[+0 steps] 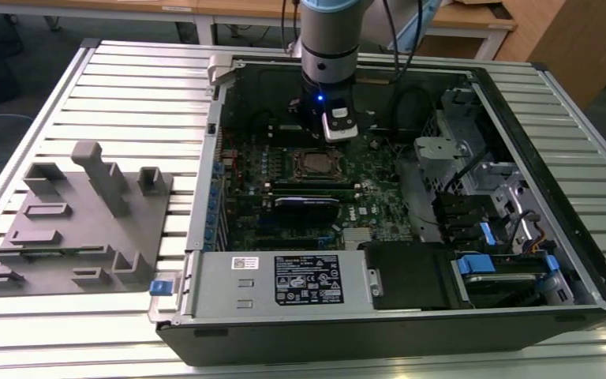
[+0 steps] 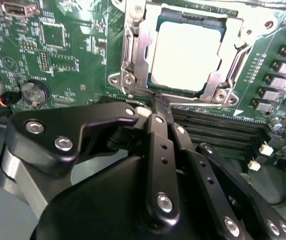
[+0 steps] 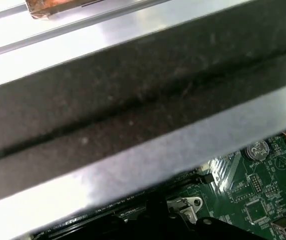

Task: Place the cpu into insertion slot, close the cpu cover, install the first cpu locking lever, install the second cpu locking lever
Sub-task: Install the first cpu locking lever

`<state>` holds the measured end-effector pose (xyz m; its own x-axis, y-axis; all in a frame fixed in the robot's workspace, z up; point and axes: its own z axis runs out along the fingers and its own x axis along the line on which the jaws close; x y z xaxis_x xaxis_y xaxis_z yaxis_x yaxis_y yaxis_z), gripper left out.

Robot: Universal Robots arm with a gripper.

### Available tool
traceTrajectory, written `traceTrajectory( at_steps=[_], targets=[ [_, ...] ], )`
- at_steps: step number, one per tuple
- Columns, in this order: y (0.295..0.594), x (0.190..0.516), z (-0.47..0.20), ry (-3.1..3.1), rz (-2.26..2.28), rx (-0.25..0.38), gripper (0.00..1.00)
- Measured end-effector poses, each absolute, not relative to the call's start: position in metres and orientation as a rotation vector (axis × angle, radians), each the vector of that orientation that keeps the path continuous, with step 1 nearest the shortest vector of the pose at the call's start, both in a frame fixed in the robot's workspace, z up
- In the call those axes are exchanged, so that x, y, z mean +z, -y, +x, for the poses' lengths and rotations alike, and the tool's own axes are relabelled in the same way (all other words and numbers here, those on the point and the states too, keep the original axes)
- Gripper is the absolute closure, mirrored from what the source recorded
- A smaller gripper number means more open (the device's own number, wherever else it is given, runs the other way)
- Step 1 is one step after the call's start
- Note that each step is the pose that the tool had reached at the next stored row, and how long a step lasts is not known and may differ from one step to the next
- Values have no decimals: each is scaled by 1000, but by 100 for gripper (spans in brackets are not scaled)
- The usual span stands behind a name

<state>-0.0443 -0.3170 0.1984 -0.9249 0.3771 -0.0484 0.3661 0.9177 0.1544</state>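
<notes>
fingers (image 2: 158, 120): drawn together, the 2 tips meeting; nothing seen held between them.
lever (image 2: 203, 106): thin silvery wire that starts right at the tips. Its long axis runs off to 1 side, across the line of the fingers. I cannot tell whether the tips touch it.
slot (image 2: 127, 75): just beyond the tips, its near edge parallel to the lever.
cover (image 2: 235, 47): lying flat over the slot, with the cpu showing through its window.
cpu (image 2: 185, 55): seated level in the slot, straight ahead of the tips, pale metal top up.
memory sockets (image 2: 218, 132): long dark rows close beside the fingers, parallel to the lever.
step, as I judge it: cpu in and cover down; the work is at the levers.
case (image 1: 555, 237): open, holding the board; the arm reaches down into it.
tabletop (image 1: 124, 71): slatted metal, carrying the case and a grey fixture (image 1: 82, 221) well away from the fingers.
</notes>
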Motion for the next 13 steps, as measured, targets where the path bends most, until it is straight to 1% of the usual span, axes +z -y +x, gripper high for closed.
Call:
traceTrajectory(
  at_steps=[13],
  targets=[
    [317, 205, -44, -2999, 589, 219, 89]
  ],
)
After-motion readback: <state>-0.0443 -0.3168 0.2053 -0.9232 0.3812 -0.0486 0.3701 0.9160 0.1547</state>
